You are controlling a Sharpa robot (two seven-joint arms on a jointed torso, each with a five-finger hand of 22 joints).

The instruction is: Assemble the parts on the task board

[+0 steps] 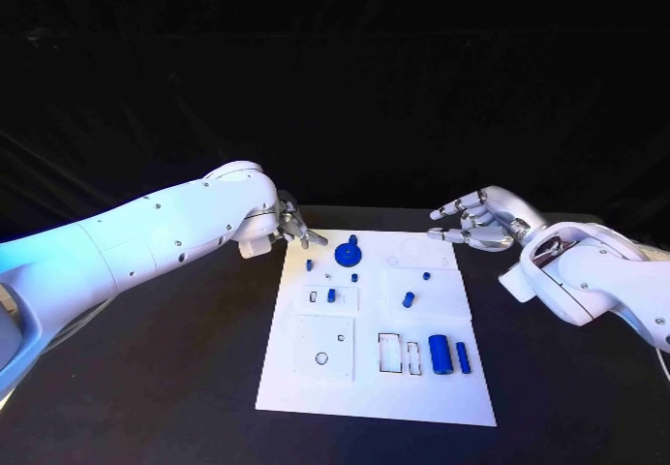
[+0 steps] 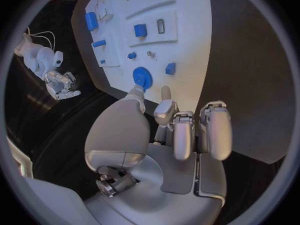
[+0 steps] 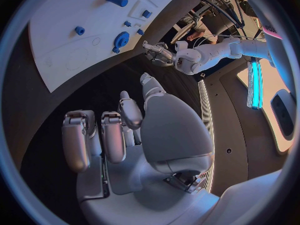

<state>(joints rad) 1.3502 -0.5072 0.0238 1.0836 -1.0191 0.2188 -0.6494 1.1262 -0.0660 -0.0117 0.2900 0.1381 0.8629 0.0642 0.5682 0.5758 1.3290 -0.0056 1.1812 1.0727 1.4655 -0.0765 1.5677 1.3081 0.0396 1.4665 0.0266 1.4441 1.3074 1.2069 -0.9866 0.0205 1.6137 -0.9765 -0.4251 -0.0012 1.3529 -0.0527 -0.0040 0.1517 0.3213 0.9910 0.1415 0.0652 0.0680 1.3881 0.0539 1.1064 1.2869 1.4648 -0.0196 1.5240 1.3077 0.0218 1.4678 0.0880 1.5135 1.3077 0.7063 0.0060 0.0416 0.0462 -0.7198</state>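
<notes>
The white task board (image 1: pixel 315 383) lies in the middle of the black table. On it are a blue gear (image 1: pixel 348 256) near the far edge, a small blue block (image 1: pixel 410 300) and a long blue cylinder (image 1: pixel 440 354) beside a thinner blue bar (image 1: pixel 462 357). My left hand (image 1: pixel 293 231) hovers at the board's far left corner, fingers apart and holding nothing; its fingertips (image 2: pixel 164 93) end just short of the gear (image 2: pixel 143 78). My right hand (image 1: pixel 474 223) hangs beyond the far right corner, off the board, empty with fingers (image 3: pixel 115 135) spread.
Several smaller blue pegs (image 1: pixel 332 295) and empty cut-outs (image 1: pixel 389 352) dot the board. Bare black table (image 1: pixel 167 387) surrounds it on both sides. The opposite hand (image 3: pixel 157 52) appears across the board in the right wrist view.
</notes>
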